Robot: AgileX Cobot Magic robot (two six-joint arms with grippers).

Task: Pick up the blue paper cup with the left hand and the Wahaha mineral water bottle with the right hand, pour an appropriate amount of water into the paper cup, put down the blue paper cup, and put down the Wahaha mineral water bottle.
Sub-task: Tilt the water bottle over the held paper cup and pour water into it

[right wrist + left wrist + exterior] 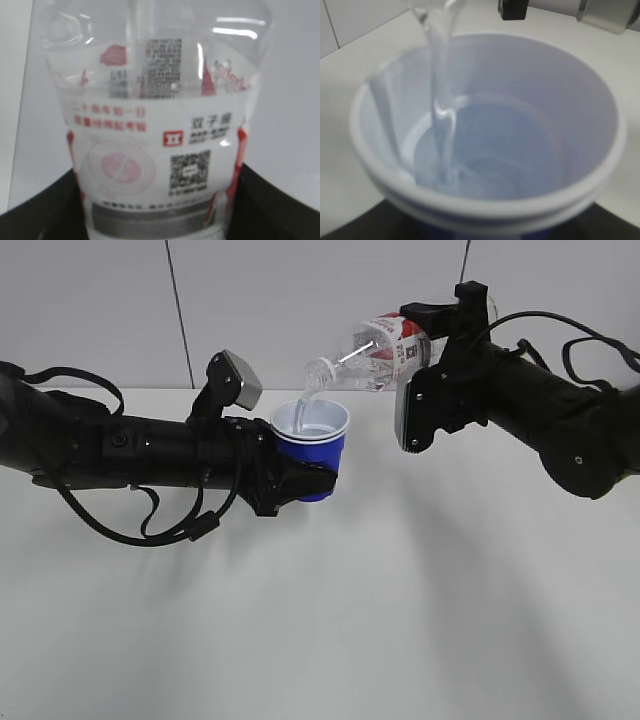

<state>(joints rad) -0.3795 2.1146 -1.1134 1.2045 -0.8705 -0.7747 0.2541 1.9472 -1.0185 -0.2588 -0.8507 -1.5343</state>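
Lying near-horizontal, Wahaha mineral water bottle [385, 345] neck cupward.

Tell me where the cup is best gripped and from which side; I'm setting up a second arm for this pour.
Grip the cup around its blue wall, below the doubled white rim, coming in level from the side away from the bottle. The left gripper does this. The taper and rim likely resist slipping down, and the mouth stays open for the water stream.
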